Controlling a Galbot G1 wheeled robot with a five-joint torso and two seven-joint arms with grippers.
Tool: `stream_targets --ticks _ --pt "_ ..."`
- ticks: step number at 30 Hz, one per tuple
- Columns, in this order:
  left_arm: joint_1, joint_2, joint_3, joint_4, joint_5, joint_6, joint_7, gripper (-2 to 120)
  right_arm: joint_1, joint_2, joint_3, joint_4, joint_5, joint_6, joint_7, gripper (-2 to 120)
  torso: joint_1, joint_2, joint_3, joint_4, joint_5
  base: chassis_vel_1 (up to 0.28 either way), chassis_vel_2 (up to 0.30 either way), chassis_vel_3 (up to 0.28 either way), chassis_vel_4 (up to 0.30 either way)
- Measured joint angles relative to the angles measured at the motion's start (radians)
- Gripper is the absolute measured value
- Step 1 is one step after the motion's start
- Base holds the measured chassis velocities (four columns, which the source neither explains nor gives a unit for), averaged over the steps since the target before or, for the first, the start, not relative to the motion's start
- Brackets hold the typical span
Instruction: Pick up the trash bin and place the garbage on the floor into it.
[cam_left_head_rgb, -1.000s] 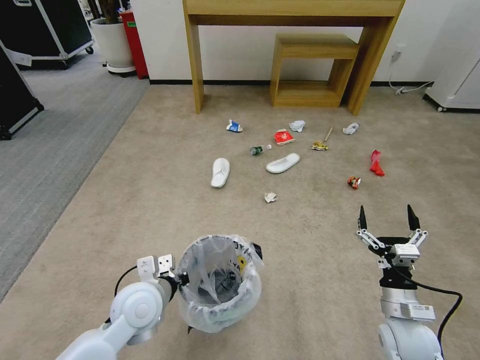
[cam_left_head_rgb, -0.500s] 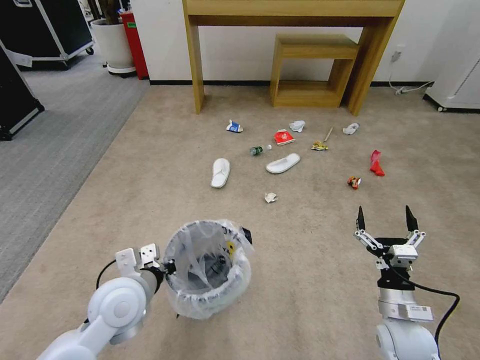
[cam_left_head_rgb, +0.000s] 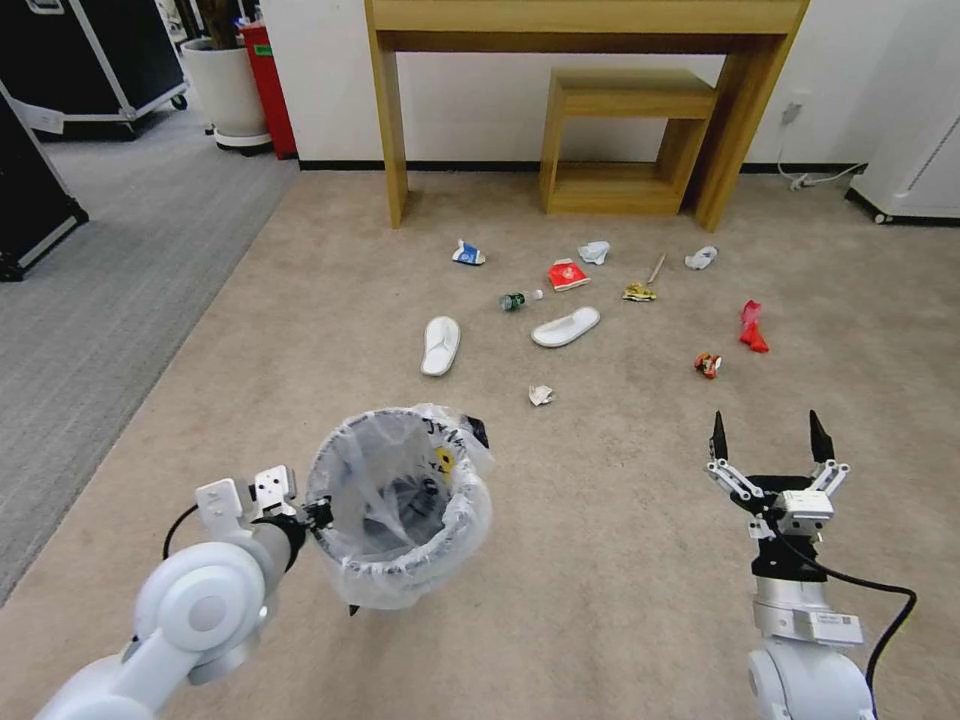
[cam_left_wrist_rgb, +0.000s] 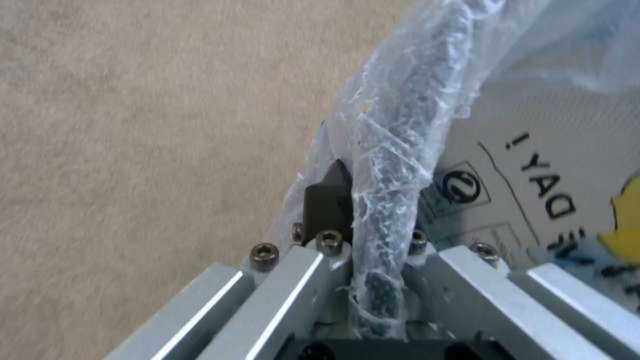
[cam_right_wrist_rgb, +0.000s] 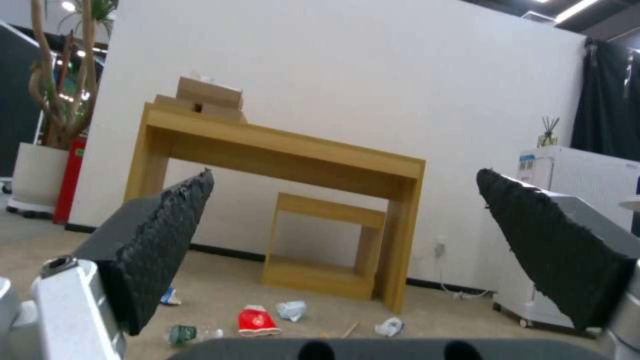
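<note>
My left gripper (cam_left_head_rgb: 318, 515) is shut on the near-left rim of the trash bin (cam_left_head_rgb: 405, 592), a dark round bin lined with a lettered whitish bag. The left wrist view shows the gripper (cam_left_wrist_rgb: 373, 235) clamped over the bagged rim (cam_left_wrist_rgb: 407, 125). My right gripper (cam_left_head_rgb: 768, 440) hangs open at the lower right, fingers apart (cam_right_wrist_rgb: 343, 172). Garbage lies on the carpet beyond: two white slippers (cam_left_head_rgb: 440, 345) (cam_left_head_rgb: 565, 326), a tissue wad (cam_left_head_rgb: 541, 394), a clear bottle (cam_left_head_rgb: 518, 299), a red cup (cam_left_head_rgb: 567, 273), a blue-white carton (cam_left_head_rgb: 467, 253), a stick (cam_left_head_rgb: 656, 268) and red wrappers (cam_left_head_rgb: 752, 326).
A tall wooden table (cam_left_head_rgb: 590, 20) with a low wooden shelf (cam_left_head_rgb: 625, 140) under it stands against the back wall. A white plant pot (cam_left_head_rgb: 225, 90) and black cases (cam_left_head_rgb: 90, 50) sit at the far left, a white cabinet (cam_left_head_rgb: 920, 150) at the right.
The left arm has carried the trash bin up and to the left, the gripper still clamped on its rim. The right gripper has barely shifted.
</note>
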Motion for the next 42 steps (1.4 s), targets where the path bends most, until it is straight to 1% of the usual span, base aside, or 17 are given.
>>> stream_targets --ticks 2,4,6,8,10,12,14,16,19,22,27,31,33,37,42 --pt "0.005 -0.010 -0.024 -0.020 -0.034 0.021 -0.035 0 0.007 0.010 0.001 0.000 -0.012 -0.007 0.006 100 0.000 0.000 0.000 -0.0002 0.0001 0.000 0.000 0.000 0.000" --pt "0.007 -0.013 -0.028 -0.023 -0.039 0.025 -0.043 0 0.009 0.013 0.001 -0.002 -0.015 -0.009 0.010 100 0.000 0.000 0.000 -0.0002 0.0001 0.000 0.000 0.000 0.000" --pt "0.021 -0.016 -0.046 -0.033 -0.059 0.038 -0.063 0 0.017 0.025 -0.005 -0.010 -0.025 -0.019 0.023 100 0.000 0.000 0.000 0.0000 0.0000 0.000 0.000 0.000 0.000" --pt "0.022 -0.015 -0.052 -0.035 -0.066 0.040 -0.067 0 0.019 0.027 -0.007 -0.013 -0.030 -0.020 0.027 100 0.000 0.000 0.000 0.0000 0.0000 0.000 0.000 0.000 0.000" --pt "0.013 -0.011 -0.075 -0.040 -0.107 0.049 -0.096 0 0.022 0.036 -0.010 -0.021 -0.063 -0.031 0.039 100 0.000 0.000 0.000 -0.0001 0.0000 0.000 0.000 0.000 0.000" --pt "0.008 -0.010 -0.081 -0.040 -0.119 0.051 -0.104 0 0.022 0.038 -0.012 -0.022 -0.069 -0.036 0.042 100 0.000 0.000 0.000 -0.0001 0.0000 0.000 0.000 0.000 0.000" --pt "-0.002 0.001 -0.098 -0.042 -0.157 0.061 -0.134 0 0.028 0.047 -0.020 -0.031 -0.089 -0.044 0.051 100 0.000 0.000 0.000 -0.0002 0.0000 0.000 0.000 0.000 0.000" --pt "-0.003 0.003 -0.100 -0.043 -0.167 0.064 -0.142 0 0.029 0.049 -0.022 -0.034 -0.097 -0.044 0.052 100 0.000 0.000 0.000 -0.0002 0.0000 0.000 0.000 0.000 0.000" --pt "0.000 0.014 -0.117 -0.046 -0.209 0.075 -0.173 0 0.029 0.060 -0.036 -0.041 -0.106 -0.043 0.046 100 0.000 0.000 0.000 -0.0002 0.0000 0.000 0.000 0.000 0.000" --pt "0.002 0.014 -0.141 -0.046 -0.238 0.077 -0.177 0 0.031 0.064 -0.044 -0.045 -0.102 -0.043 0.032 100 0.000 0.000 0.000 -0.0001 0.0000 0.000 0.000 0.000 0.000" --pt "0.020 0.005 -0.146 -0.055 -0.246 0.077 -0.177 0 0.034 0.065 -0.050 -0.052 -0.099 -0.037 0.025 100 0.000 0.000 0.000 -0.0002 0.0000 0.000 0.000 0.000 0.000" --pt "0.035 0.015 -0.148 -0.038 -0.245 0.081 -0.181 0 0.035 0.065 -0.057 -0.048 -0.098 -0.035 0.023 100 0.000 0.000 0.000 -0.0002 0.0000 0.000 0.000 0.000 0.000" --pt "0.035 0.029 -0.162 -0.029 -0.253 0.082 -0.185 0 0.037 0.062 -0.060 -0.048 -0.095 -0.035 0.022 100 0.000 0.000 0.000 0.0000 0.0001 0.000 0.000 0.000 0.000" --pt "0.023 0.035 -0.178 -0.026 -0.276 0.079 -0.186 0 0.037 0.057 -0.061 -0.057 -0.085 -0.029 0.008 100 0.000 0.000 0.000 -0.0002 0.0001 0.000 0.000 0.000 0.000" --pt "0.020 0.035 -0.178 -0.017 -0.278 0.076 -0.191 0 0.043 0.057 -0.058 -0.066 -0.065 -0.008 -0.017 100 0.000 0.000 0.000 -0.0001 0.0000 0.000 0.000 0.000 0.000"
